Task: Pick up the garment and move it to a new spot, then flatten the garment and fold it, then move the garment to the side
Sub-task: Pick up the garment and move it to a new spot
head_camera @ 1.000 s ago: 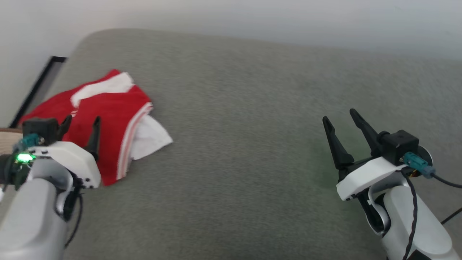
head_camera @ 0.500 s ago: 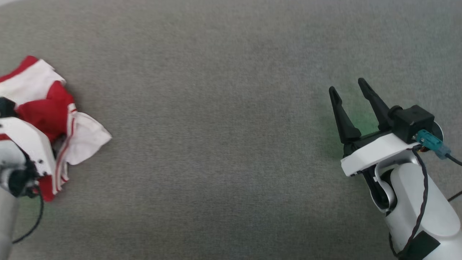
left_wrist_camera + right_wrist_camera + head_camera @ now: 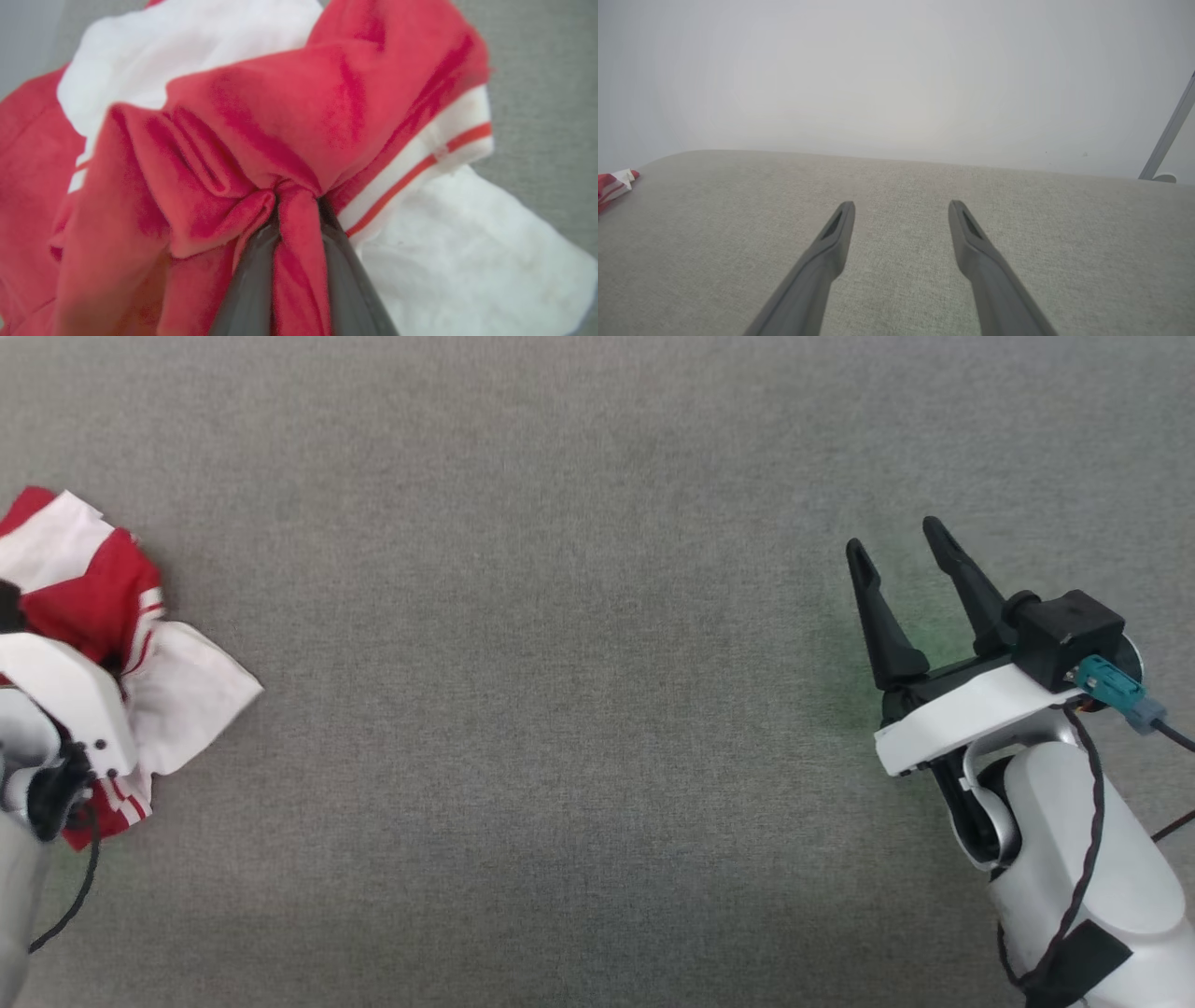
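Pick-up is judged barely begun: the garment (image 3: 89,602), crumpled on the worktop (image 3: 579,728) at the frame's left edge, is pinched between narrow left jaws; right jaws are held wide, empty; relocation, flattening, folding remain.

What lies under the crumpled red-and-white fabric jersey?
The grey fabric surface shows around the crumpled red-and-white fabric jersey. The left hand pinches a red fold of it. Anything beneath the heap is covered.
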Available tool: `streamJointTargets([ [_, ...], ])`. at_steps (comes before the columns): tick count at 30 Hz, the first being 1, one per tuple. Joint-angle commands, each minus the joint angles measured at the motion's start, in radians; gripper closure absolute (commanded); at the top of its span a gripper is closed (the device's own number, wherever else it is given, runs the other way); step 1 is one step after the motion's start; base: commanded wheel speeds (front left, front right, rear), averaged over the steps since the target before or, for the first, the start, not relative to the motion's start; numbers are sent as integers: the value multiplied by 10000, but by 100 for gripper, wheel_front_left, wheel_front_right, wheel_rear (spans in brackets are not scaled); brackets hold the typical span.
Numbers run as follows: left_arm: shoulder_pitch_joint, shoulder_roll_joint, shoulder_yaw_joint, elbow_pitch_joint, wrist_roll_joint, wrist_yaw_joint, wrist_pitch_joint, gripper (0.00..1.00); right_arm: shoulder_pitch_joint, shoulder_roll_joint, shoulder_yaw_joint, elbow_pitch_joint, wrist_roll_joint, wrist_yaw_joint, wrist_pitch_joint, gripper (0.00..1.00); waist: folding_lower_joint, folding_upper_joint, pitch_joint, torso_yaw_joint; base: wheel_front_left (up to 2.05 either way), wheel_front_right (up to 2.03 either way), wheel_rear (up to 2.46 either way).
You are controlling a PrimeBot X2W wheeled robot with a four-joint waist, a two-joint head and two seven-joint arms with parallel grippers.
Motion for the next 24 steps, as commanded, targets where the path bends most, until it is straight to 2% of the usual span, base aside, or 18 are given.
streamJointTargets([
  [1, -160, -233, -176, 9, 259, -78, -528, 100, -24, 108, 4, 31, 67, -3, -51, 0, 0, 0, -298, -36, 0, 0, 0],
  [4, -604, -218, -313, -106, 465, -65, -1353, 100, 112, 236, -38, 79, 122, -3, -52, 0, 0, 0, -634, -155, 0, 0, 0],
  [8, -996, -455, -946, -734, 509, -66, -1785, 100, 291, 470, -93, 86, 179, -3, -52, 0, 0, 0, -911, -482, 0, 0, 0],
  [17, -1639, -1420, -2343, -2939, -840, -57, -462, 100, 715, 826, -620, -26, 331, -3, -51, 0, 0, 0, -982, -1725, 0, 0, 0],
  [24, -2294, -2053, -4294, -4947, -1481, -55, 137, 100, 870, 1193, -1150, -221, 578, -3, -51, 0, 0, 0, -566, -3052, 0, 0, 0],
])
